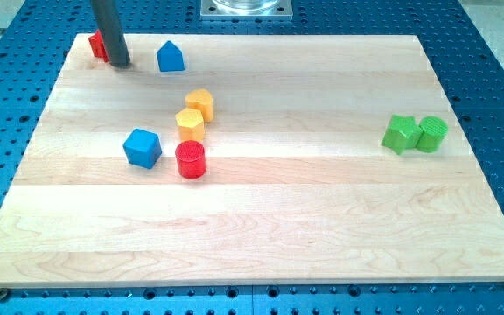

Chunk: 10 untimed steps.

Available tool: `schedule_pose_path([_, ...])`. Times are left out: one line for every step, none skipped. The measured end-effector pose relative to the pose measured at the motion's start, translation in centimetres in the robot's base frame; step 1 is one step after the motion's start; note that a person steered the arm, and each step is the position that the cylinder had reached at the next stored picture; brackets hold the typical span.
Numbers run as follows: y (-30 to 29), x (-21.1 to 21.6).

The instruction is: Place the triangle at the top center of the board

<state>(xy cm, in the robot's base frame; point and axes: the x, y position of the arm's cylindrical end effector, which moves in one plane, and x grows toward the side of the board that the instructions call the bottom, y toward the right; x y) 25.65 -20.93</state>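
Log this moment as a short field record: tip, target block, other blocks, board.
tip: my tip at the board's top-left, just right of a partly hidden red block
target: blue triangle-topped block, right of the tip, apart from it
centre-left cluster: two yellow blocks, red cylinder, blue cube
right side: green block touching green cylinder
board: wooden board
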Motion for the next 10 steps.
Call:
schedule_pose_path([5.7,0.1])
schedule_pose_path([14.1,0.1])
schedule_pose_path([14.6,0.0])
schedule_pose_path([14.9,3.8])
schedule_pose_path([16.7,4.4])
schedule_pose_path([19.2,3.7])
schedule_pose_path([21.8,2.1])
schedule_pose_path([22.4,1.2])
schedule_pose_path([21.3,0.2])
schedule_pose_path([19.7,1.5])
